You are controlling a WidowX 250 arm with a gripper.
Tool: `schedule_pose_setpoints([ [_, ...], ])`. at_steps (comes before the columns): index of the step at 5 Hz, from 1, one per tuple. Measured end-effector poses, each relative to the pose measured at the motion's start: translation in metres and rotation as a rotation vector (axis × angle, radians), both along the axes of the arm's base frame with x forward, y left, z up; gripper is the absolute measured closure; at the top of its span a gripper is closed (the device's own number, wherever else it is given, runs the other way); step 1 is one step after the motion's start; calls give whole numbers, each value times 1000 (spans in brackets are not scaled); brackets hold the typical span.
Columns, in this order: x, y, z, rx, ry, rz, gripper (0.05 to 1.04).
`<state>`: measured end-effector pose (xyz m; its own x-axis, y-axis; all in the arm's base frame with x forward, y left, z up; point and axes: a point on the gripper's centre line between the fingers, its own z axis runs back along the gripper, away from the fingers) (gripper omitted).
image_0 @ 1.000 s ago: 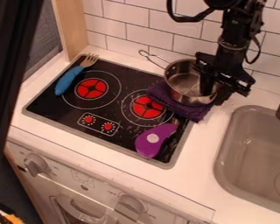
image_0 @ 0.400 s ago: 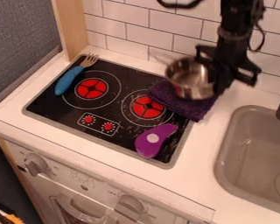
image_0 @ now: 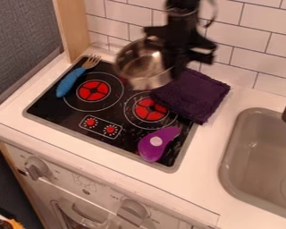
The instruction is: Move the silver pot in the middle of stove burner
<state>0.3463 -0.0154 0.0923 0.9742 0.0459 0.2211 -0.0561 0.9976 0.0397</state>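
My black gripper (image_0: 172, 65) hangs near the top centre, shut on the right-hand rim of the silver pot (image_0: 142, 67). The pot is held up over the back part of the black stove (image_0: 73, 117), between its two burners. Below and left of it lies the left burner (image_0: 93, 91) with a red centre; the right burner (image_0: 150, 109) lies below the pot. The gripper covers part of the pot's right side.
A dark purple cloth (image_0: 196, 96) lies folded at the stove's back right corner. A blue-handled fork (image_0: 68, 83) and a purple eggplant-shaped toy (image_0: 155, 145) rest on the stove. The sink (image_0: 258, 156) is at right, a tiled wall (image_0: 241, 49) behind.
The gripper and the pot have moved left together, off the purple cloth, which now shows more fully. The dark shape at the left edge of the earliest frame has gone.
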Motion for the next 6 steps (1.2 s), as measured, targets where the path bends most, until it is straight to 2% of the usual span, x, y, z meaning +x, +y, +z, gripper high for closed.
schedule_pose_setpoints([
  [1, -23, 23, -20, 75, 67, 30, 1006],
  [2, -27, 39, -27, 122, 68, 41, 1006],
  [3, -27, 48, -45, 150, 105, 24, 1006],
  [4, -21, 56, -55, 178, 104, 9, 1006],
  [6, -14, 57, -66, 172, 105, -31, 975],
])
